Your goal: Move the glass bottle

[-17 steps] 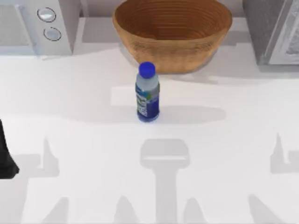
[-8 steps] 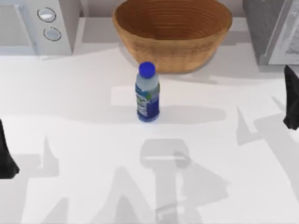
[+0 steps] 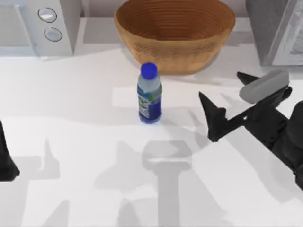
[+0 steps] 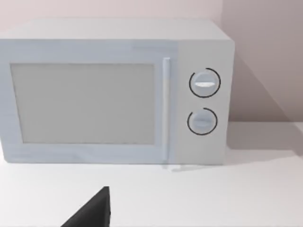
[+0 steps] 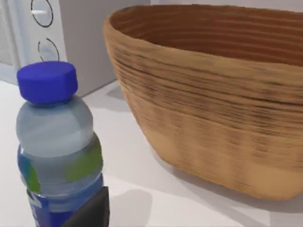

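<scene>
The glass bottle [image 3: 149, 94] stands upright on the white table, just in front of the woven bowl [image 3: 175, 33]. It has a blue cap and a blue-green label. My right gripper [image 3: 219, 84] is open to the right of the bottle, its fingers pointing left toward it with a clear gap between them and the bottle. The right wrist view has the glass bottle [image 5: 57, 142] close up beside the bowl [image 5: 213, 104], with one dark fingertip [image 5: 94, 210] in front of its label. My left gripper [image 3: 5, 161] is parked at the table's left edge.
A white microwave [image 3: 38, 23] stands at the back left, and it faces the left wrist camera [image 4: 118, 94]. A grey appliance [image 3: 277, 30] stands at the back right. Open table surface lies in front of the bottle.
My right arm has come in from the right edge and swung left toward the bottle. The bottle, the bowl and the left arm have stayed in place.
</scene>
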You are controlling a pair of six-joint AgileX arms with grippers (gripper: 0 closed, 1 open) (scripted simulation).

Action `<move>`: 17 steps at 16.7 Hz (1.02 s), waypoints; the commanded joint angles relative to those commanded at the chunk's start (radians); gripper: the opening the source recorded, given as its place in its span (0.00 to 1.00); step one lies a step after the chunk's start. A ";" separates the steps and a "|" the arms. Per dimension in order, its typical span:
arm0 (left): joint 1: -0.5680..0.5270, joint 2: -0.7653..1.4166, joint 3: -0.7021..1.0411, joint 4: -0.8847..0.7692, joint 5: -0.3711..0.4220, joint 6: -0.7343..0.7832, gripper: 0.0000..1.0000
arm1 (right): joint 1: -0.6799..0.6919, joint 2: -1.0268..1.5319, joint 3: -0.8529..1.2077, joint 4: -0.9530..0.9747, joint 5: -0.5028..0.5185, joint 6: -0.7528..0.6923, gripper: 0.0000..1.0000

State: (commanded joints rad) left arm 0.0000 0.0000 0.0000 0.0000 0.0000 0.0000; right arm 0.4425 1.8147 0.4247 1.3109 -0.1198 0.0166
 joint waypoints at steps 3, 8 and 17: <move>0.000 0.000 0.000 0.000 0.000 0.000 1.00 | 0.063 0.251 0.067 0.190 -0.020 -0.005 1.00; 0.000 0.000 0.000 0.000 0.000 0.000 1.00 | 0.132 0.491 0.154 0.395 -0.043 -0.013 1.00; 0.000 0.000 0.000 0.000 0.000 0.000 1.00 | 0.141 0.522 0.197 0.393 -0.043 -0.014 1.00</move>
State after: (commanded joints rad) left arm 0.0000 0.0000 0.0000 0.0000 0.0000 0.0000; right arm 0.5835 2.3363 0.6213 1.7035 -0.1627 0.0024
